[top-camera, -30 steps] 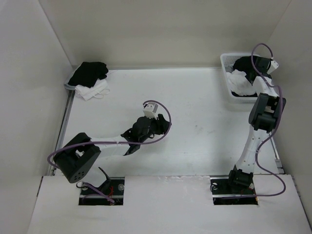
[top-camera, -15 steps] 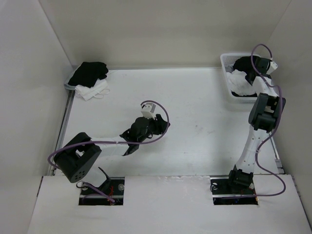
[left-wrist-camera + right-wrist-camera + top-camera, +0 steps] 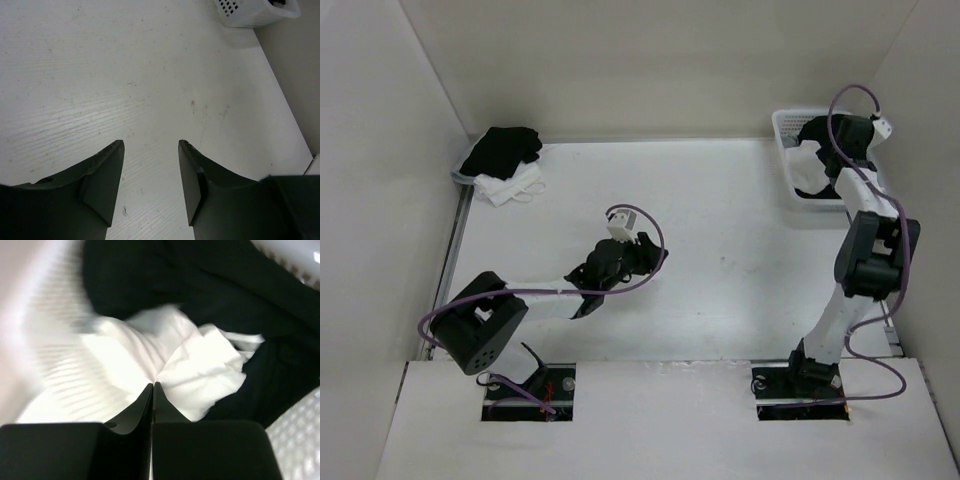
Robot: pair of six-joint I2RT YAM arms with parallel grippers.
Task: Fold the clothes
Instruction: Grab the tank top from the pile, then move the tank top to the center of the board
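The clothes, a crumpled white top [image 3: 200, 365], lie in the white basket [image 3: 784, 128] at the table's far right corner, with black garments [image 3: 210, 285] around them. My right gripper [image 3: 153, 384] is rising over the basket, and its jaws are pressed together on a fold of the white fabric. From above, the right arm covers only the right part of the basket, and a large piece of the white top [image 3: 810, 186] shows. My left gripper [image 3: 150, 146] hovers open over bare table near the middle, with nothing between its fingers.
A black garment [image 3: 502, 150] is piled over a white one [image 3: 512, 188] at the far left corner. The basket's rim [image 3: 250, 17] shows at the top right of the left wrist view. White walls enclose the table on three sides.
My right gripper's jaws have closed on the white fabric in the basket, and the right arm has lifted and drawn back. The left arm has shifted slightly.
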